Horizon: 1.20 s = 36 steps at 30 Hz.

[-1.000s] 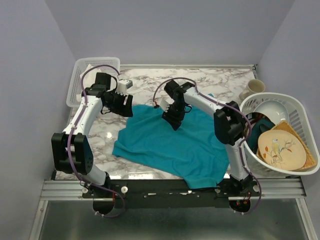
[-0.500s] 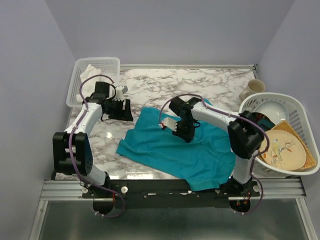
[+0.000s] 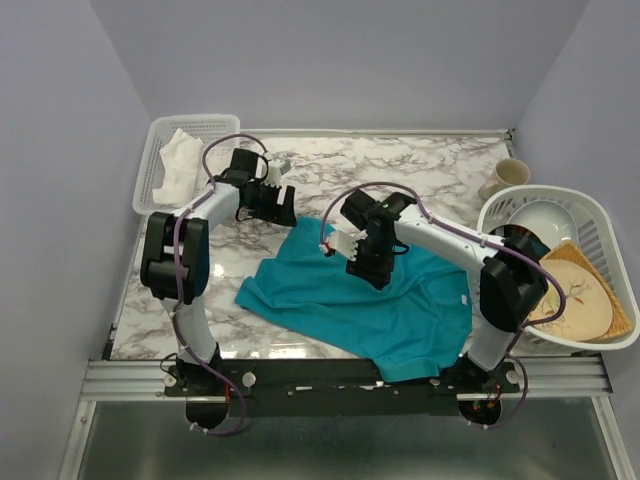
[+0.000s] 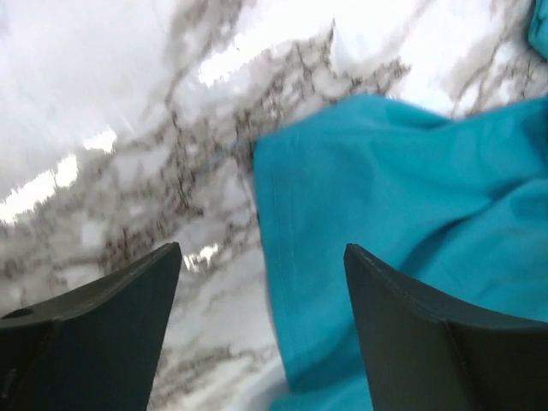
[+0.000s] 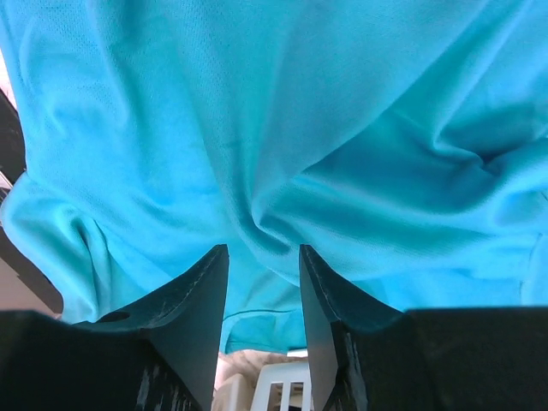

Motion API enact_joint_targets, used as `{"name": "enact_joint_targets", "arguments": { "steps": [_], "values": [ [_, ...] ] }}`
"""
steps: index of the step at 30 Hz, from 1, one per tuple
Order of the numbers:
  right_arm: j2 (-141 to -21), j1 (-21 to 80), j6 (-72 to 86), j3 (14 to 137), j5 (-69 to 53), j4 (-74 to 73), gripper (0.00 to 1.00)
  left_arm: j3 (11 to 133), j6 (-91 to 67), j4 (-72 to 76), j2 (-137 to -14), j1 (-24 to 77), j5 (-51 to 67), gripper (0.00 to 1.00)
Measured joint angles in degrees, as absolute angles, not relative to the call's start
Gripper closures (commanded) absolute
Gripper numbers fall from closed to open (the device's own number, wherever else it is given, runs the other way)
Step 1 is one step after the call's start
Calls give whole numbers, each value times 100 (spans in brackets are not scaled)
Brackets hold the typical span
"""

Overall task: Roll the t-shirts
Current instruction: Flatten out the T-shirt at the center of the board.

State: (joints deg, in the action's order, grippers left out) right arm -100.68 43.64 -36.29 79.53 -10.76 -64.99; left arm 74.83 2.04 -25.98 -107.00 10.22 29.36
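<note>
Only wrist views tell: left claw wide, right claw narrowly parted over a t-shirt fold.

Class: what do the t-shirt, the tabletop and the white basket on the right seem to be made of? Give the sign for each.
The t-shirt looks like thin, soft, matte knit cloth: it lies in limp folds. The tabletop is marble or a marble-look sheet, glossy: grey veins and bright glare. The basket is probably smooth white plastic: moulded, slotted walls.
</note>
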Motion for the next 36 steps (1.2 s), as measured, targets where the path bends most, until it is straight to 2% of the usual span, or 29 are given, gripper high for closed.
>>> {"name": "enact_joint_targets", "arguments": {
  "steps": [6, 14, 26, 36],
  "values": [
    [-9918, 4176, -3555, 8038, -989, -6536, 53, 8221, 117, -2283, -11570, 1063, 2947, 28],
    [-10062, 3006, -3356, 8497, -805, -6567, 53, 8809, 54, -2239, -12167, 1258, 3070, 39],
    [-10495, 2711, -3280, 9174, -574, -6497, 53, 8635, -93, -2189, -12066, 1544, 2893, 32],
    [-11592, 2139, -3105, 10132, -215, -6215, 53, 8460, -158, -2158, -11937, 1551, 2670, 36]
  ]
}}
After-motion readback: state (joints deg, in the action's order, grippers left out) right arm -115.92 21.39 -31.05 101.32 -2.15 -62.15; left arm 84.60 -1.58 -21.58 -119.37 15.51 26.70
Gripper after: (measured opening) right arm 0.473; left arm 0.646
